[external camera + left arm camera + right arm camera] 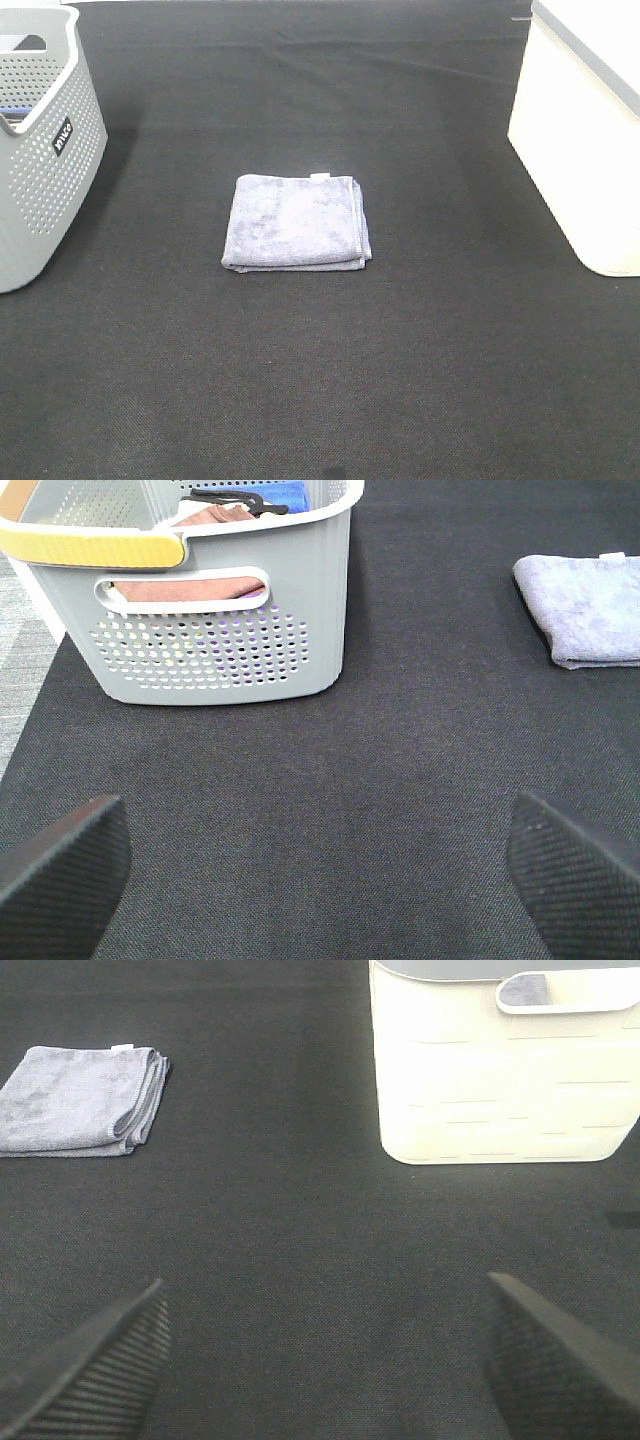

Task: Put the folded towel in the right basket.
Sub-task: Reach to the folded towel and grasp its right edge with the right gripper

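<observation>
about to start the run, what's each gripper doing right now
Left gripper: open, holding nothing.
Right gripper: open, holding nothing.

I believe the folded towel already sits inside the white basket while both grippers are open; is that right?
Not quite: the towel lies on the mat between the grey basket and the white basket, not inside it, as the exterior high view shows. The left gripper and right gripper are indeed open.

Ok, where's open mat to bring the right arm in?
Bare mat between the folded towel and the white basket, and all along the near edge; also between towel and grey basket. Crowded only inside the grey basket, holding cloths.
</observation>
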Motion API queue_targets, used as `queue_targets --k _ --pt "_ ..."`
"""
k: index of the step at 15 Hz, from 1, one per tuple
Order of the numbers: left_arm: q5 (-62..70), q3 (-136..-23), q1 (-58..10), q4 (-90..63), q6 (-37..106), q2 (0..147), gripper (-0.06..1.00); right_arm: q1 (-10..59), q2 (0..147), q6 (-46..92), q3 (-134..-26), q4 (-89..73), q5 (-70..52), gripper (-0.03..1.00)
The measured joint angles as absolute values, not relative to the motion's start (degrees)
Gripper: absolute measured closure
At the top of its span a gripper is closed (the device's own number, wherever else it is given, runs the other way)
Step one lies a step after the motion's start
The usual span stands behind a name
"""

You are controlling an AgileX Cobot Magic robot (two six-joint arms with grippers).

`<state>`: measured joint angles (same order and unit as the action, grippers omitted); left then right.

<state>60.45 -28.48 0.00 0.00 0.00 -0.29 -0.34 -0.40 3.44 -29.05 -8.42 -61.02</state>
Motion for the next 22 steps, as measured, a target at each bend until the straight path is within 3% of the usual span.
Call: queue_targets --k 6,11,18,22 --pt "60.45 -28.48 0.00 0.00 0.00 -0.29 -0.03 -0.34 0.80 3.44 -29.51 -8.54 -59.24 0.19" --pt "60.45 -28.48 0.00 0.00 0.00 -0.29 -0.03 -0.34 16.96 3.95 -35.41 -8.54 -48.53 0.20" --pt "60.45 -28.48 0.00 0.00 0.00 -0.29 -0.03 -0.34 53.57 10.71 -60.50 -12.15 -48.82 0.20" --pt "60.45 -28.48 0.00 0.00 0.00 -0.29 -0.03 -0.34 73.22 12.03 -81.30 -13.46 -55.52 0.20"
